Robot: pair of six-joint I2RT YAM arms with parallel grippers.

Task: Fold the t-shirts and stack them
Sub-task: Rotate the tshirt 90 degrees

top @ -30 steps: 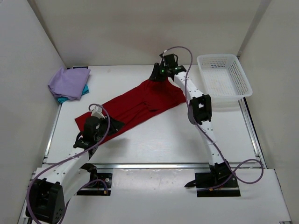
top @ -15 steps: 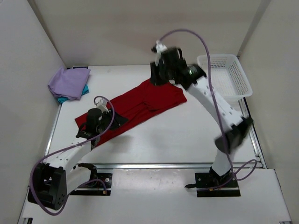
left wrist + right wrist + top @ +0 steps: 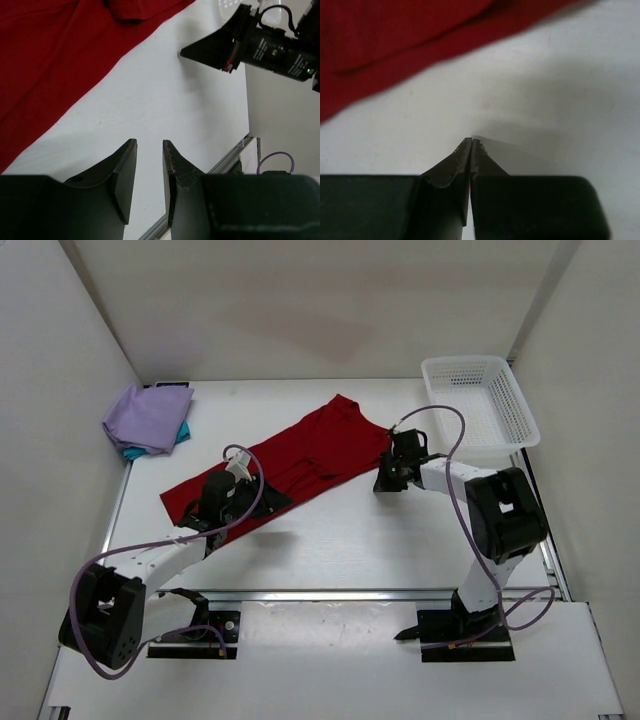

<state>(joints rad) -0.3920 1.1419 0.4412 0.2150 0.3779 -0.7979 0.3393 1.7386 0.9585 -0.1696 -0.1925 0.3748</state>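
The deep red t-shirt (image 3: 300,462) lies spread in a slanted strip across the middle of the table. The lavender t-shirt (image 3: 148,416) sits folded at the far left on top of the teal one (image 3: 133,452). My left gripper (image 3: 268,502) hovers over the red shirt's near edge. In the left wrist view its gripper (image 3: 149,145) is open a little above bare table, with nothing between the fingers and the red cloth (image 3: 55,55) at upper left. My right gripper (image 3: 383,484) rests low beside the shirt's right edge. It is shut (image 3: 471,141) on nothing, just short of the red fabric (image 3: 395,40).
A white mesh basket (image 3: 500,425) stands at the back right corner. White walls close the table on the left, back and right. A metal rail (image 3: 330,594) runs along the near edge by the arm bases.
My right arm left the shirt's far collar end, swung up and came down by the shirt's right edge, shutting its jaws empty. My left gripper shifted right along the near hem.
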